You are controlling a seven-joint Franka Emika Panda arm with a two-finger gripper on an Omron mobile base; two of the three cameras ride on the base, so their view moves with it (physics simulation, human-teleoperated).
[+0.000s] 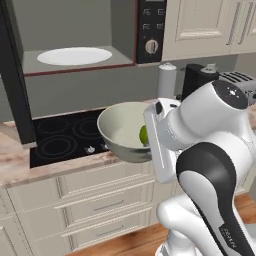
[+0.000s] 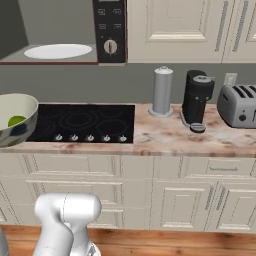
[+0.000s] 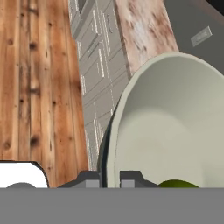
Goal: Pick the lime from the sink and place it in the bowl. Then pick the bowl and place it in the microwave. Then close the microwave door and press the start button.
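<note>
Pale greenish-grey, the bowl [image 1: 122, 131] is held up in the air in front of the desk [image 1: 15, 162], above its front edge and the white drawers [image 1: 95, 200] below, and it is slightly tilted. Inside it, low against the wall nearest to the robot's hand, lies the lime [image 1: 144, 135], small and yellow-green; from the right base camera the same lime [image 2: 16, 120] shows at the bottom of the bowl [image 2: 15, 120], at the left border of that picture. In the hand camera the tool [image 3: 110, 180] has its two dark fingertips [image 3: 89, 180] close together with the rim of the bowl [image 3: 170, 127] between them, so it is narrow and it grips the bowl by the rim; one tip is on the outside of the wall and the other on the inside, and the lime [image 3: 177, 183] shows just beside the inner one. Behind the bowl is a black cooktop [image 1: 60, 135] set in the marble top. Higher up, the microwave [image 1: 80, 35] is open, its white round plate [image 1: 74, 56] bare inside, and the black control panel with a knob [image 1: 151, 46] is at its right. The microwave door [image 1: 12, 75] stands swung out at the left. On the desk at the right stand a grey cylinder [image 2: 162, 91], a black coffee machine [image 2: 197, 99] and a silver toaster [image 2: 240, 106]
</note>
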